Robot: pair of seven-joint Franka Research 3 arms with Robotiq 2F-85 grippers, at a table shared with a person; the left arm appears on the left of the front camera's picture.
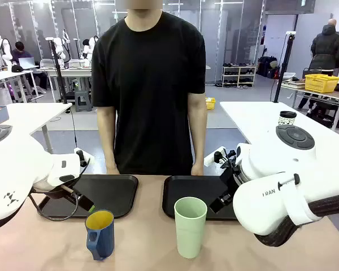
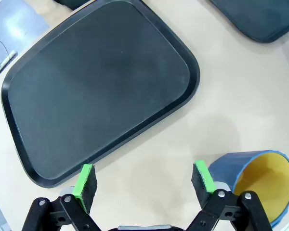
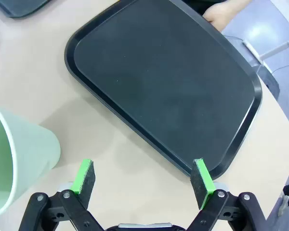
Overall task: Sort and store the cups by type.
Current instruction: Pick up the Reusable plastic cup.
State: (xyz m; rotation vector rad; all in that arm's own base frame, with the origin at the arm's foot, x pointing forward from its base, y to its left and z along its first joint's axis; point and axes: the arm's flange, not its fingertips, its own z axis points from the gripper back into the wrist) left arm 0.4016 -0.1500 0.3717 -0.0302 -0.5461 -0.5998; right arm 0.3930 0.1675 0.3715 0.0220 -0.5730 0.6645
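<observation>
Tan table point(image 1: 147, 248), person point(image 1: 150, 84) in a black tee standing at the far edge, hands down by the tray rims. Left arm point(image 1: 17, 175) in from picture left, right arm point(image 1: 282, 197) from picture right, both low over the table.

Two black trays side by side on the far half: left tray point(image 1: 110, 192), right tray point(image 1: 192, 189), both bare.

Pale-green tumbler point(image 1: 190, 226) upright on the table, just on the near side of the right tray, not on it. Blue mug point(image 1: 100, 234), yellow inside, upright on the table on the near side of the left tray, handle toward the camera.

Left gripper point(image 2: 144, 178): fingers spread wide, nothing between them but table and the tray's rim. The mug sits outside the gap, right beside the picture-right finger; can't tell if it touches. In the front view the gripper hangs over the tray's near edge, up and left of the mug.

Right gripper point(image 3: 143, 175): fingers spread wide, holding nothing, near rim of the tray under the gap. The tumbler lies outside the picture-left finger, near it but apart.
</observation>
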